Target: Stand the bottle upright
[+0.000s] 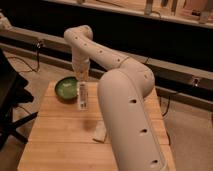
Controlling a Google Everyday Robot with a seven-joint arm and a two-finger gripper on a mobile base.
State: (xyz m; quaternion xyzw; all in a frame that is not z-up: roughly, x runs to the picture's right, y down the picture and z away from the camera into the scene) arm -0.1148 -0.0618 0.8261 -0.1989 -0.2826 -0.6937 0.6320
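The bottle (82,95) is slim and whitish with a pale label bearing dark print. It stands upright over the wooden table (55,145), just right of the green bowl (65,89). My gripper (81,76) is directly above the bottle, at its top end, at the tip of the white arm that reaches in from the right. I cannot tell whether the bottle's base rests on the table or hangs just above it.
A flat pale slab (101,132) lies on the table near the big arm segment (130,120), which covers the table's right side. A dark chair (10,95) stands to the left. A dark rail and cables run behind the table.
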